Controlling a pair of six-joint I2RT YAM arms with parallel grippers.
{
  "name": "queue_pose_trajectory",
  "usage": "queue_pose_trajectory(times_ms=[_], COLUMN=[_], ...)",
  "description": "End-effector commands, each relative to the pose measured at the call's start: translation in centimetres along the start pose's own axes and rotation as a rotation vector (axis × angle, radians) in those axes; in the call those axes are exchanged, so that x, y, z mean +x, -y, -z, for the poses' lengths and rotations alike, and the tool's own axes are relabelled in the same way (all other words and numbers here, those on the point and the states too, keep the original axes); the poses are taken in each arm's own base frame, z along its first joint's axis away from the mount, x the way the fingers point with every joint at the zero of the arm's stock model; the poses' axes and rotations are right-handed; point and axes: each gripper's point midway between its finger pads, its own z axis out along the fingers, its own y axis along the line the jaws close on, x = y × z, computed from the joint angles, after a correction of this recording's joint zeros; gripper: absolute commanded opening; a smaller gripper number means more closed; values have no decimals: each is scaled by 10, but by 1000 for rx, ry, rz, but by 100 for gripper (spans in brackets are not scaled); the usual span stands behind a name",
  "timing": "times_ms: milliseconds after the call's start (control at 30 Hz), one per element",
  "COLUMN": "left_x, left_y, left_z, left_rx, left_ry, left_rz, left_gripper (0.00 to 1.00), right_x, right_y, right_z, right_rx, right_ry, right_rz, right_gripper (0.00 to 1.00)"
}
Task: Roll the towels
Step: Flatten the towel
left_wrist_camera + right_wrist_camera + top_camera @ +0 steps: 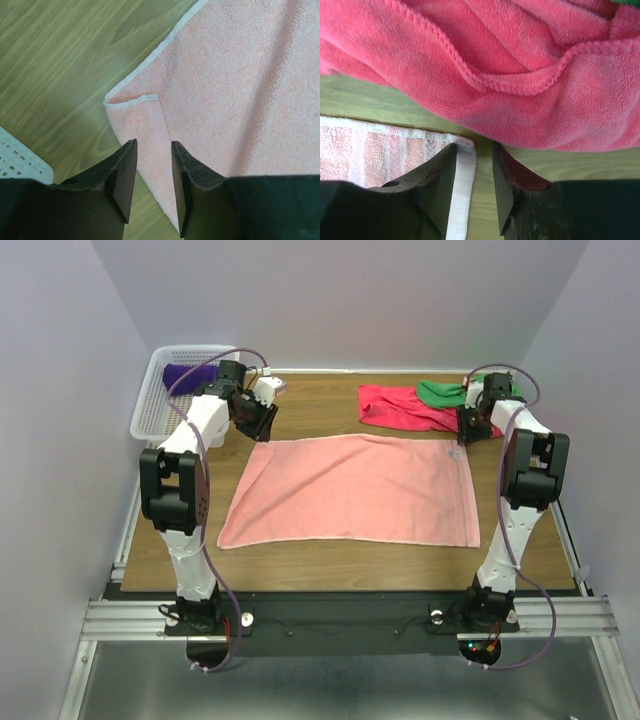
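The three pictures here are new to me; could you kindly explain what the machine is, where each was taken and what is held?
The machine is two robot arms bolted at the table's near edge. The wide picture comes from a fixed camera above and behind them; each close-up comes from a camera on one wrist. A salmon-pink towel lies flat in the middle; a crimson towel and a green towel lie crumpled at the far right; a purple towel sits in the white basket. The left gripper and right gripper are open at the flat towel's far corners, holding nothing.
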Motion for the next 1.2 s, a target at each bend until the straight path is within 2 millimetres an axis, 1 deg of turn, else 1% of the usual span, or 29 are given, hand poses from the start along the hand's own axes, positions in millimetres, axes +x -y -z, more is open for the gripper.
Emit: queue_pose_trajectory(times_ms=[0,167,267,300,333,367,400,467,500,567,633,733,800,833,867,933,967,1100,1167], left_x=[-17,-12,-10,-10,-9,-8,-7,-8,-4,-3,3,8,13,12,15,12,14,8,9], left_y=[0,-2,-1,0,0,0,-1,-5,-5,-11,-12,-1,1,5,4,4,4,7,7], left_z=[12,9,6,7,6,5,5,5,4,2,-7,-21,-30,-33,-38,-43,-48,-54,-58], left_rx=[0,3,17,20,25,23,19,-4,-8,-48,-64,-54,-62,-59,-66,-72,-73,-66,-67], left_ry=[41,21,7,8,2,-5,-8,-7,-14,-25,-60,-101,-130,-134,-150,-153,-164,-162,-168], left_rz=[-28,-19,-20,-20,-23,-22,-23,-31,-28,-26,-26,-53,-62,-64,-61,-62,-60,-67,-63], left_gripper=[47,48,48,48,48,49,49,49,49,45,44,44,43,43,42,42,42,42,42], right_x=[-22,-21,-18,-18,-17,-16,-15,-14,-14,-16,-20,-24,-26,-26,-26,-26,-26,-24,-23], right_y=[-1,-6,-6,-7,-6,-5,-3,0,2,6,11,14,13,13,13,14,13,13,12], right_z=[0,-2,-3,-3,-3,-3,-3,1,3,7,14,21,24,24,24,25,24,22,21], right_rx=[-27,-51,-58,-60,-60,-59,-53,-52,-47,-38,-27,-19,-23,-24,-22,-22,-22,-23,-28], right_ry=[66,66,61,59,60,56,55,58,63,71,86,101,108,109,110,110,110,104,101], right_rz=[-28,-47,-48,-45,-40,-42,-45,-48,-45,-32,-27,-19,-14,-12,-12,-9,-6,-7,-5], right_gripper=[41,41,34,26,20,12,1,1,1,1,0,1,0,1,1,1,1,1,1])
